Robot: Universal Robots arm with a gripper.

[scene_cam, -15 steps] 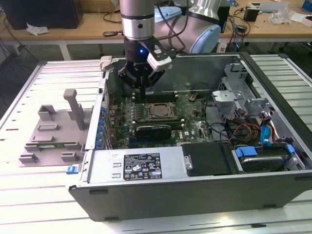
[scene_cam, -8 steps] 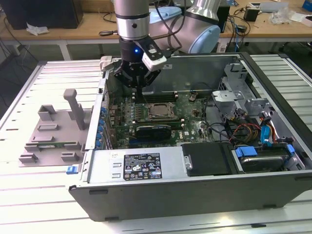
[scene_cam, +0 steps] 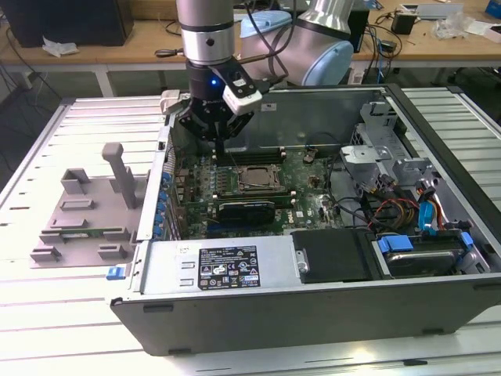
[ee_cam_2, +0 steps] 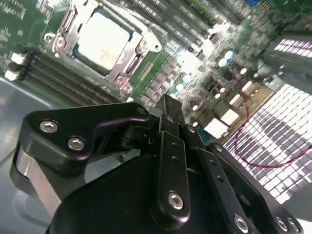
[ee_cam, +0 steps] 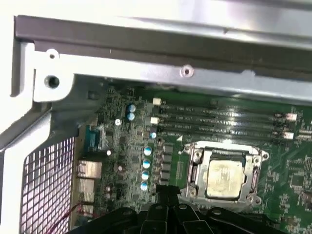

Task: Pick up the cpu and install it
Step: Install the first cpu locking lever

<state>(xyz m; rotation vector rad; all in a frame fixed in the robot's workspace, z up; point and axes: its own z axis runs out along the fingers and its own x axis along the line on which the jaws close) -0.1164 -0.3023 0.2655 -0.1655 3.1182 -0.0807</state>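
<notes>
The cpu (scene_cam: 254,178) lies flat in the motherboard socket, its silvery top framed by the metal socket bracket; it also shows in the second wrist view (ee_cam_2: 105,39) and the first wrist view (ee_cam: 224,178). My gripper (scene_cam: 221,146) hangs inside the open computer case, above the board and toward the exterior view's left of the socket, near the memory slots (ee_cam: 219,122). Its black fingers meet at a narrow tip (ee_cam_2: 168,105) with nothing between them, and that tip (ee_cam: 168,191) stands apart from the cpu.
A grey tray (scene_cam: 78,219) holding a long green memory stick (scene_cam: 86,233) lies outside the case on the exterior view's left. The case walls (scene_cam: 329,106), a power supply (scene_cam: 227,266), a drive cage (scene_cam: 391,164) and cable bundles (scene_cam: 391,211) ring the board.
</notes>
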